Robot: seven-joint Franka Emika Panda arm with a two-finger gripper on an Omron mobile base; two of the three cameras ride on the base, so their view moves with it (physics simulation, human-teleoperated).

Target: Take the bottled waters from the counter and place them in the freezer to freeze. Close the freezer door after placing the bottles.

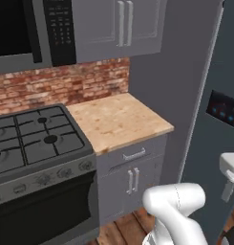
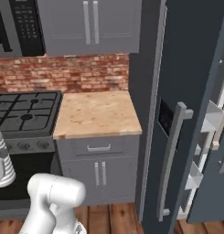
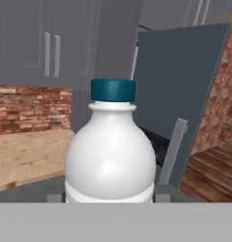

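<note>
A whitish bottled water [image 3: 110, 151] with a blue cap stands upright close in front of the hand camera. My gripper [image 3: 108, 198] is shut on its lower body, with a grey fingertip [image 3: 53, 197] showing at each side. The light wood counter [image 1: 119, 119] lies bare beside the stove; it also shows as counter [image 2: 97, 113] and counter [image 3: 27, 156]. The freezer door [image 2: 186, 91] stands swung open, its long grey bar handle [image 2: 173, 160] and dark control panel [image 2: 166, 118] facing me. In the hand view the freezer door [image 3: 183, 80] is behind the bottle, to its right.
A black gas stove [image 1: 35, 134] sits left of the counter, under a microwave [image 1: 27, 28]. Grey wall cabinets [image 2: 90, 25] hang above a brick backsplash [image 2: 63, 73]. White door bins [image 2: 213, 119] show at the far right. The floor is wood [image 2: 113, 219].
</note>
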